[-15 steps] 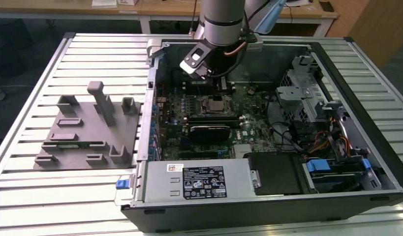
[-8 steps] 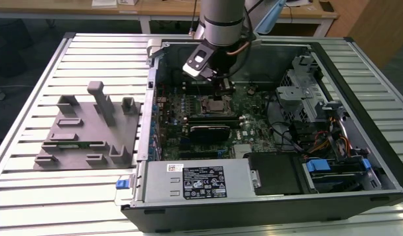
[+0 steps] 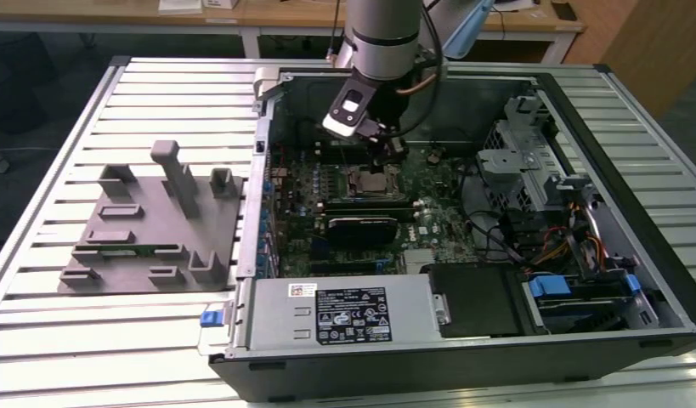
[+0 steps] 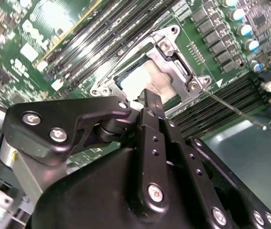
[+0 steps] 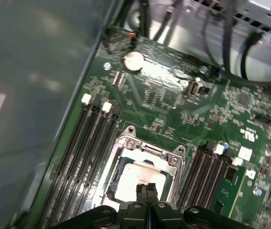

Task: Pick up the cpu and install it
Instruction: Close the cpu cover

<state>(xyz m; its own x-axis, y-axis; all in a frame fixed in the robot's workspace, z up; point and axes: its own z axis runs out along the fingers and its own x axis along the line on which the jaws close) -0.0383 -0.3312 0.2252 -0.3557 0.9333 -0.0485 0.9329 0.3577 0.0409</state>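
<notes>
The cpu (image 3: 374,180) lay flat in its socket on the motherboard (image 3: 438,212), inside an open computer case (image 3: 461,374) that rested on a slatted metal table (image 3: 53,340). On the table, toward the exterior view's left of the case, stood a grey moulded fixture (image 3: 144,217) with upright posts and shallow pockets. Within the case, a silver box with a label (image 3: 280,319) ran along the near wall, and bundled cables (image 3: 551,246) filled the side toward the exterior view's right.

The arm (image 3: 381,34) reached down into the case from above, with the gripper (image 3: 384,160) directly over the socket. In both wrist views, rows of black memory slots (image 5: 87,143) flanked the metal socket frame (image 5: 147,150) on either side. The frame stood around the pale silver lid of the cpu (image 5: 130,186), which sat level inside it.

The gripper (image 5: 146,187) had its fingers (image 5: 141,193) closed against each other with a hairline seam between them and nothing visibly clamped. Their tips were at the lid's surface near one edge; whether they touched it could not be told. In the second wrist view, a thin wire lever (image 4: 231,107) angled away from the frame's corner. A round coin cell (image 5: 134,61) sat on the board well apart from the socket.
</notes>
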